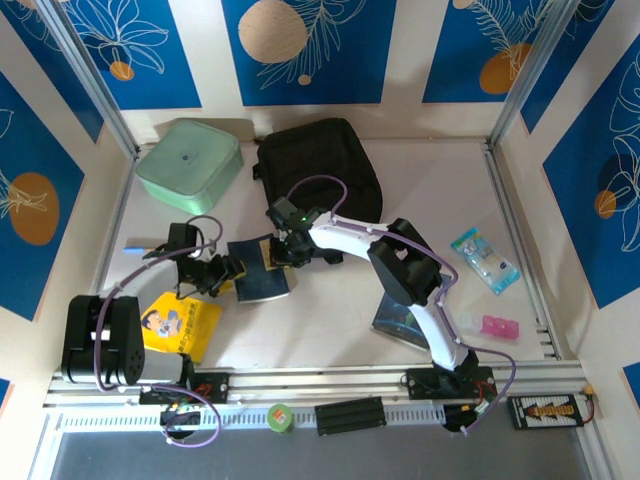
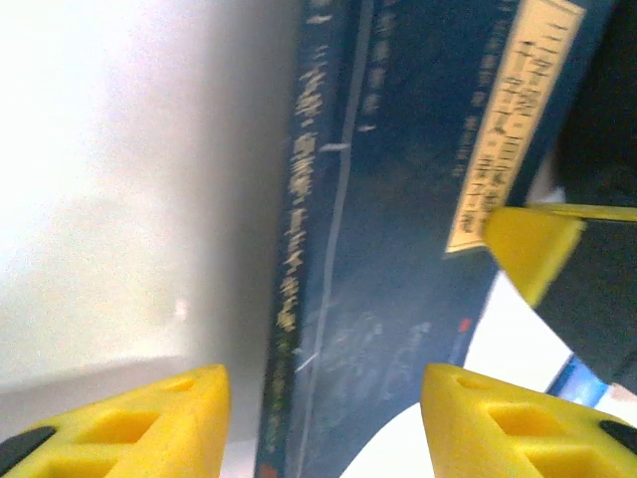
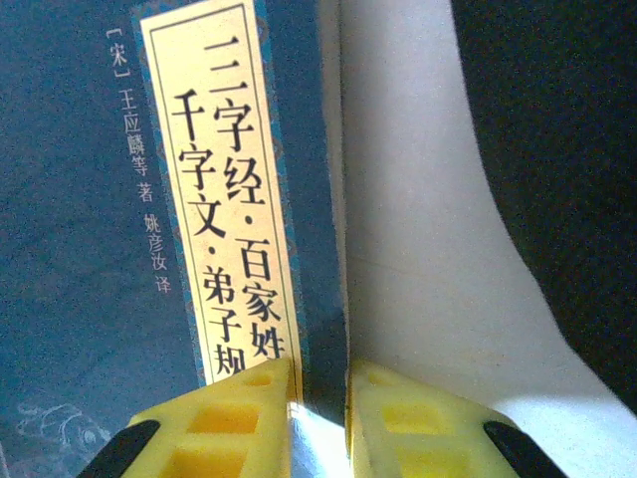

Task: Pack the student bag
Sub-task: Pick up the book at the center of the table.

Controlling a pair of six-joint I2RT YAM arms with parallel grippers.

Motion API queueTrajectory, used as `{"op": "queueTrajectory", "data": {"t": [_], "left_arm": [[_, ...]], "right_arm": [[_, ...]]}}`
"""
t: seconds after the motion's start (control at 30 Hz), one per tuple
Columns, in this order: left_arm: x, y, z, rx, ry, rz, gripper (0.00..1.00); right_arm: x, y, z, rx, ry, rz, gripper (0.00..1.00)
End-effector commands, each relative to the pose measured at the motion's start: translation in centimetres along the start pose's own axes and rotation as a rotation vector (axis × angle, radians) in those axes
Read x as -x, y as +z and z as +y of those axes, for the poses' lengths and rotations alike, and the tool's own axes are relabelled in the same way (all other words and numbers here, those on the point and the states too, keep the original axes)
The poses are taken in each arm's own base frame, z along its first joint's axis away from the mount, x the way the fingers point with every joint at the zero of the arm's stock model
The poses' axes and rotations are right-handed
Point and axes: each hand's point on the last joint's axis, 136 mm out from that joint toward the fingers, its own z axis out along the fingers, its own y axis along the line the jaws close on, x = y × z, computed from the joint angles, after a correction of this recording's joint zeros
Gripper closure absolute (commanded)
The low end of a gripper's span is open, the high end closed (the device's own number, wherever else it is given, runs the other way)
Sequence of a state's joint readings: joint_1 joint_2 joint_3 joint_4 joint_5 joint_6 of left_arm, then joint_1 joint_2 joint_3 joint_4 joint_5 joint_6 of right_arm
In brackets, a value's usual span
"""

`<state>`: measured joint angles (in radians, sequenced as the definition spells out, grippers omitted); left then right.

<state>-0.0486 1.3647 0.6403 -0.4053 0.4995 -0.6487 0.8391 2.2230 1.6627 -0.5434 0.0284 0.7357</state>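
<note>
Book pinched
My right gripper (image 3: 318, 383) squeezes the blue book (image 3: 80, 249); left gripper (image 2: 323, 383) open, empty. The student bag (image 1: 325, 150), far table (image 1: 330, 330) edge, looks floppy: I'd grab its rim.

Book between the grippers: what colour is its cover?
Book: dark blue, yellow title strip; best in right wrist view.

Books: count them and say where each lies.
2: dark blue book at the table's centre; yellow book beside the left arm. A flat dark item under the right arm may be a third.
</note>
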Motion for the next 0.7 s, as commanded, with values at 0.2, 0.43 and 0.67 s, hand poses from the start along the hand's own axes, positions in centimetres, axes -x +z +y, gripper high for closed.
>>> {"op": "queueTrajectory", "data": {"t": [0.2,0.43,0.67], "left_arm": [[0.1,1.2,0.0,-0.010,0.040,0.040,0.46],[1.5,1.6,-3.4,-0.162,0.087,0.047,0.63],[1.9,1.1,-5.1,-0.233,0.106,0.049,0.85]], "right_arm": [[-5.0,4.5,-6.3,-0.198,0.078,0.174,0.81],[-5.0,4.3,-5.8,-0.175,0.069,0.174,0.81],[-4.3,3.3,-4.4,-0.119,0.046,0.150,0.81]]}}
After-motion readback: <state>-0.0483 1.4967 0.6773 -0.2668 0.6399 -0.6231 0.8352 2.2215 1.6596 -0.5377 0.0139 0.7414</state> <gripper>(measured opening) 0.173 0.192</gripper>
